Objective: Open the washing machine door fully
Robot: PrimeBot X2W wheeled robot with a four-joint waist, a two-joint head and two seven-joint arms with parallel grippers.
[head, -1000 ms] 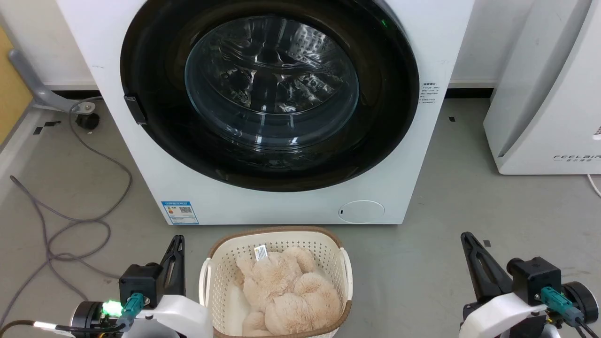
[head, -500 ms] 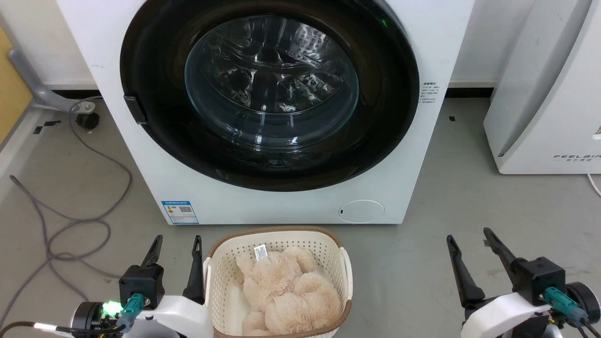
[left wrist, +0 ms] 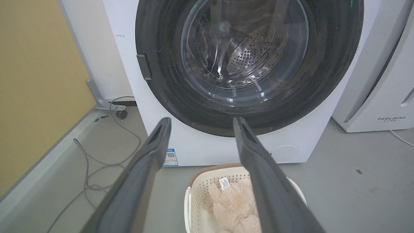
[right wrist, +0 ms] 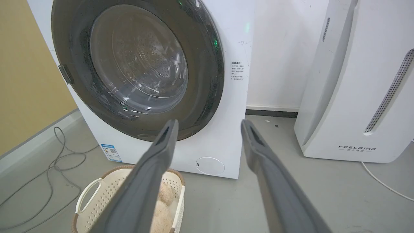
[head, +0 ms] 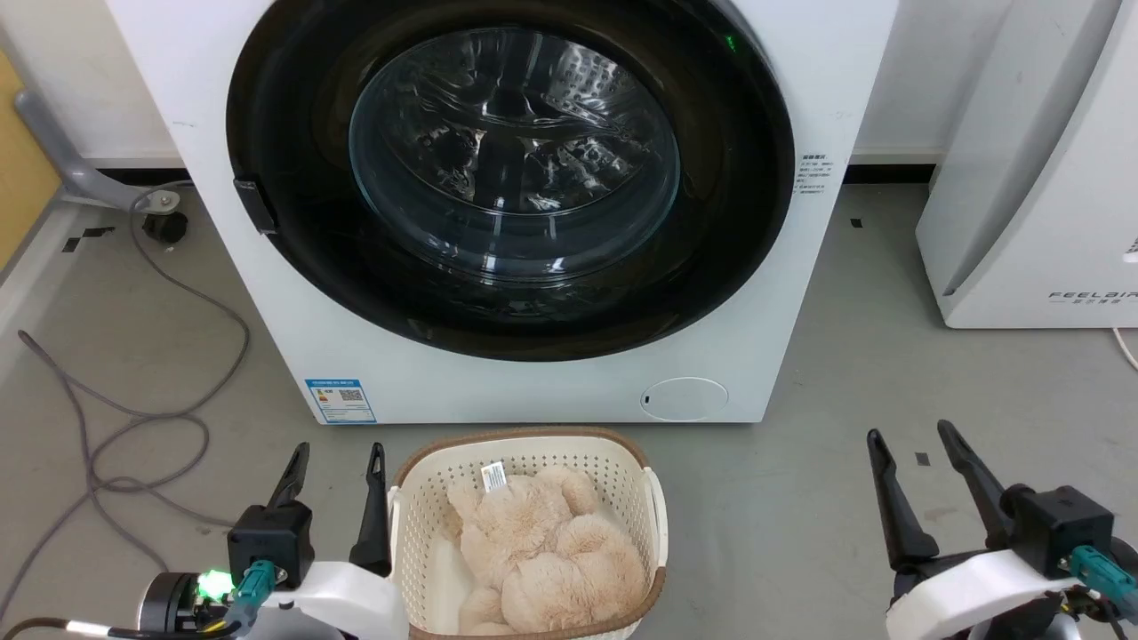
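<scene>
Below the stiff, slippery-looking washing machine door (head: 511,169), whose left-edge tab (head: 256,206) seems graspable, left fingers (head: 292,476) and right fingers (head: 892,493) gape wide, empty.

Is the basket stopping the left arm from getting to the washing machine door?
Probably not: the open left gripper sits beside the basket, not behind it, with only floor before the washing machine door.
</scene>
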